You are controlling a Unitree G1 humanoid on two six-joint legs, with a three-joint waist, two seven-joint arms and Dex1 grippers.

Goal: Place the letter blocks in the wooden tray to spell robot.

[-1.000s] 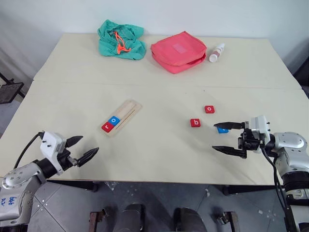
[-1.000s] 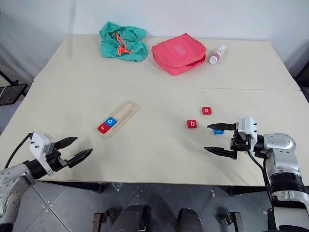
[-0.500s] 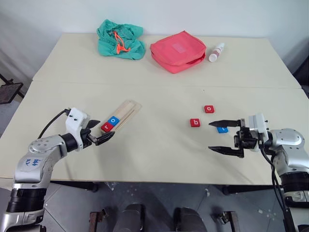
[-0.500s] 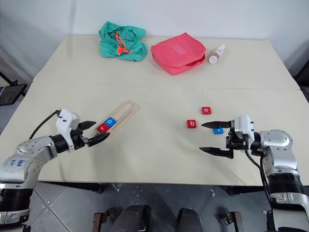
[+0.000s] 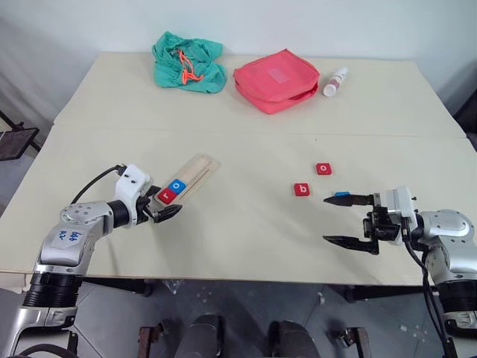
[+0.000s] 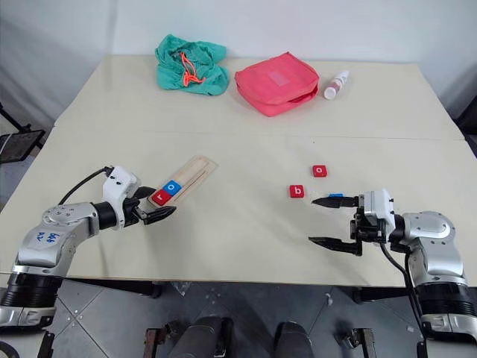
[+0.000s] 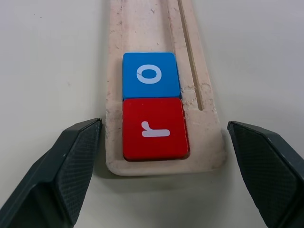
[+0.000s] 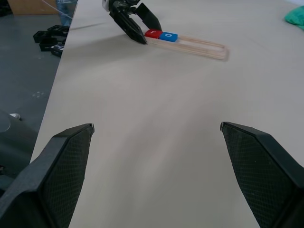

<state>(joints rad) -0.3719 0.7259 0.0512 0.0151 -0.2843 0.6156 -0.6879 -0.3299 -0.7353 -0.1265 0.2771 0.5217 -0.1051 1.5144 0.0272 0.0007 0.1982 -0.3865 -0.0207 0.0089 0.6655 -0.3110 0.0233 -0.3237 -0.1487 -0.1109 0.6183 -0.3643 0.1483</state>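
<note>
The long narrow pale-wood tray (image 5: 188,179) lies flat on the cream table (image 5: 238,224), its long axis running diagonally: the near end points toward the robot's left arm, the far end points away and to the right, toward the pink zipped fabric pouch (image 5: 276,79) at the table's back. A shallow groove runs lengthwise along the tray. At its near end sit two flat square tiles side by side and touching: a red tile with a white "r" (image 7: 154,128) outermost, then a blue tile with a white "o" (image 7: 151,75) next along the axis. The rest of the tray is bare wood.

The left gripper (image 5: 165,212) sits at the tray's near end with its black fingers (image 7: 71,161) spread open, one on each side of the end, holding nothing; whether they touch the wood cannot be told.

Well to the right of the tray lie three loose tiles: a red tile with "b" (image 5: 301,189), a red tile with "o" (image 5: 323,168) just beyond it, and a blue tile (image 5: 341,195) partly hidden behind a finger of the right gripper (image 5: 347,220). That gripper hovers with its fingers wide apart and empty, pointing back toward the tray.

Beyond the tray's far end, a crumpled teal cloth bag with an orange cord (image 5: 187,61) lies left of the pouch, and a small white bottle (image 5: 334,81) lies right of it
</note>
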